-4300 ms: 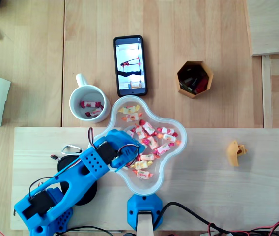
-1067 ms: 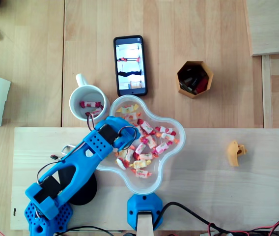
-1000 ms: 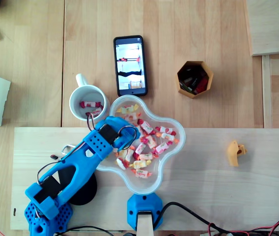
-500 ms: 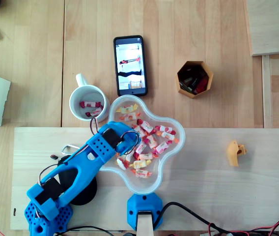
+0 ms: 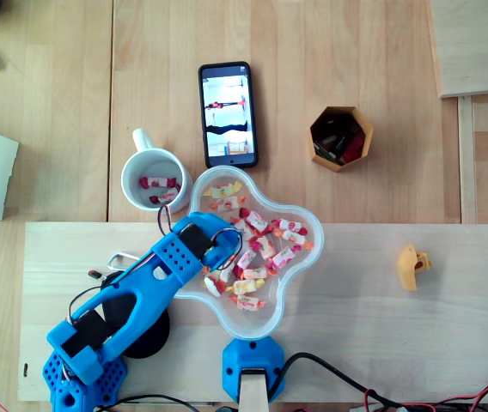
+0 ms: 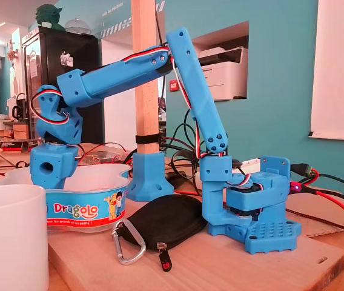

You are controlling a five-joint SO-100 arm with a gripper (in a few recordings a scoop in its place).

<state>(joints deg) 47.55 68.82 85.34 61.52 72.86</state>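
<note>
Pale wooden boards carry everything. At the left of the overhead view stands a white mug. Just right of it the blue gripper dips into the clear bowl, its jaws hidden under the wrist (clenched or released, I cannot tell). Beside and right of it lie the wrapped candies, loose in the bowl. They look light, crinkly and likely slippery, best pinched across the middle.

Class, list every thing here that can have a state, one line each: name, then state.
Clear lobed plastic bowl: upright, holding many wrapped sweets.
Blue claw: down inside the bowl, jaws hidden.
White ceramic mug: upright, a few wrapped sweets inside.
Black smartphone: lying flat, screen lit.
Orange hexagonal cup: upright, open, dark items inside.
</note>
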